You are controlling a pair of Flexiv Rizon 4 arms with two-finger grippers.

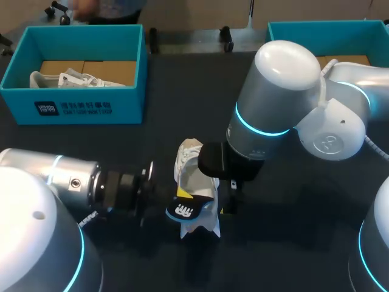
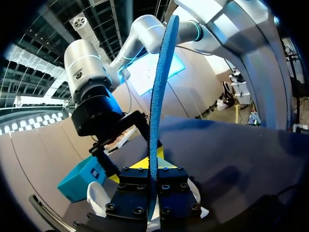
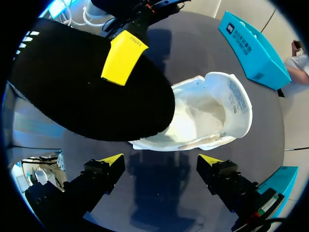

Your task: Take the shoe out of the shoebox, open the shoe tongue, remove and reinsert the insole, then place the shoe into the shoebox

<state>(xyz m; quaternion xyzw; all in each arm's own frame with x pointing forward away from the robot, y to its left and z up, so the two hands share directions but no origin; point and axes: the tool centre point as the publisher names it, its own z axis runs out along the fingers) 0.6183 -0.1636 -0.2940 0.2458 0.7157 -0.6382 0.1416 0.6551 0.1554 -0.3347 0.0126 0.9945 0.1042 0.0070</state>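
Left tool [image 2: 153,166] is clamped on the insole [image 3: 91,96]: both fingers pinch it from two sides, and in the left wrist view it stands edge-on, rising out from between the yellow tips. One of those fingertips [image 3: 123,58] shows flat against the dark insole face in the right wrist view. The insole is out of the shoe [image 3: 207,116], held just above it and overlapping one end of it. From the head view I can't tell if the insole's lower edge touches the shoe. The white shoe sits on the dark counter [image 1: 182,115] near the middle, between the two tools, with its opening in plain view from the right wrist. Right tool [image 3: 161,162] is wide open and holding nothing. Its fingers are spread with the shoe just ahead of them, and it isn't touching the shoe. The right arm reaches in to near the middle, beside the shoe. A teal shoebox [image 1: 73,103] sits at the far left of the counter, well apart from the shoe, with a second shoe [image 1: 67,79] lying inside it. Another teal box [image 1: 316,30] is at the far right, partly hidden behind the right arm.
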